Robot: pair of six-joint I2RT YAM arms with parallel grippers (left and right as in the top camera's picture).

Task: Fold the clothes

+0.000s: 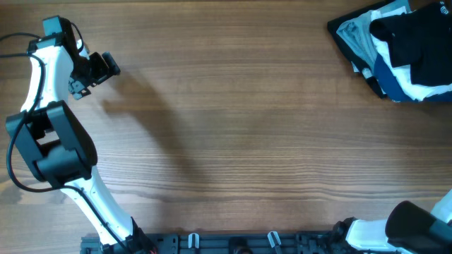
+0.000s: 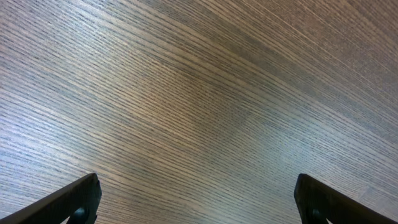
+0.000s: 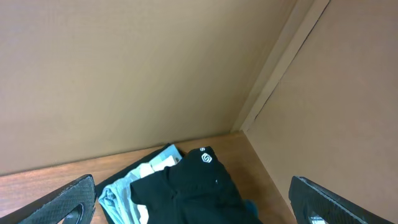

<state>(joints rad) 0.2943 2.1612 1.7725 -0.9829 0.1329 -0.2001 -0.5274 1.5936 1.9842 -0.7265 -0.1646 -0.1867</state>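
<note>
- The left jaws are spread wide with nothing between them, hanging over bare desk (image 2: pixel 199 93) near its far left corner.
- The right jaws are spread wide too, also empty, and face the clothes (image 3: pixel 186 183).
- The clothes (image 1: pixel 409 42), black, white and blue, lie crumpled in a heap at the desk's far right corner, well apart from both arms.

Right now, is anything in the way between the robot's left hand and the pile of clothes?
No, nothing visible is. Between the left hand and the pile of clothes in the far right corner there is only bare wooden table. The hand is open and holds nothing.
</note>
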